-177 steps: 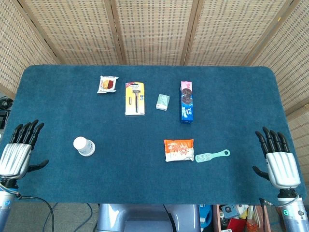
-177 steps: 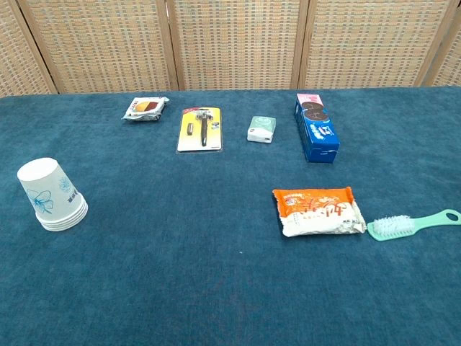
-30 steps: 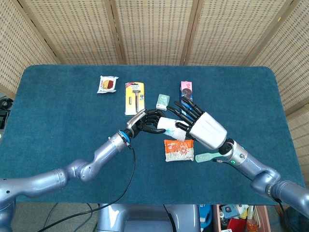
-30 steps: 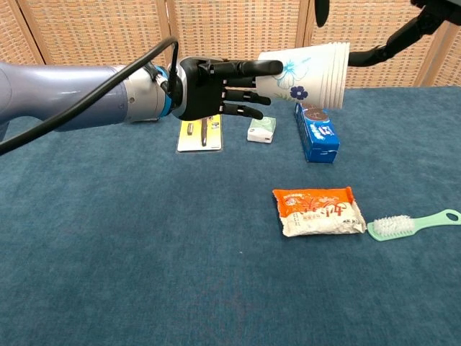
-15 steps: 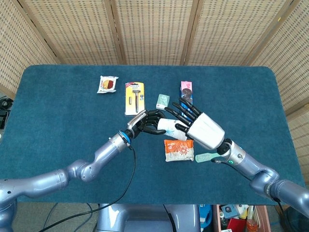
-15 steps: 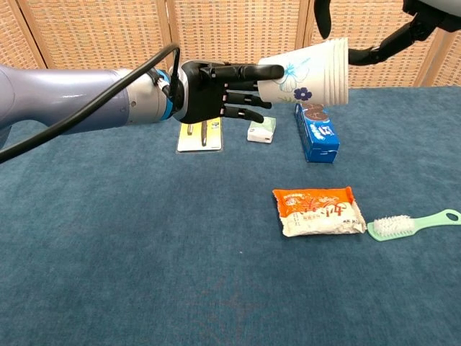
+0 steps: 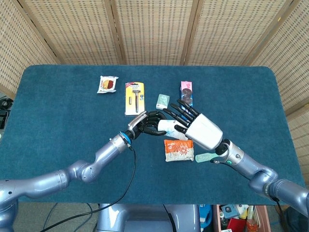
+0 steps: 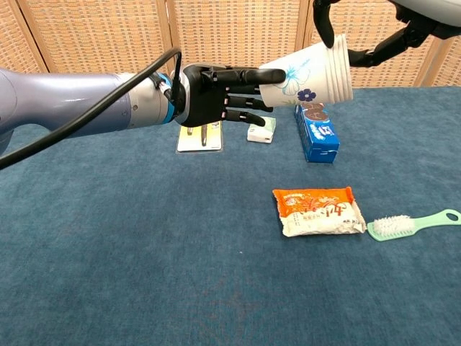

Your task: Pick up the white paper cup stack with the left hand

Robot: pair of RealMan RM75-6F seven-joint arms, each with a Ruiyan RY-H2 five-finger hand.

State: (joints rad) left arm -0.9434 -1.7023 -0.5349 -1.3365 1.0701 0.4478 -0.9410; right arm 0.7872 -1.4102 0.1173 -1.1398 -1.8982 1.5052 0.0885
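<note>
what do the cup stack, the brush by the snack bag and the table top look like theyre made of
Cup stack: looks like matte white paper, with printed blue flowers and thin nested rims.
Brush: probably moulded plastic, smooth mint-green handle with pale bristles.
Table top: a dark blue fabric cover, felt or short-pile carpet by its fuzzy, unshiny surface.

The cup stack [image 8: 311, 73] was held above the table [image 8: 108, 252], between the left hand [image 8: 216, 95] and right hand [image 7: 193, 124], behind the snack packet [image 8: 318, 211].
</note>
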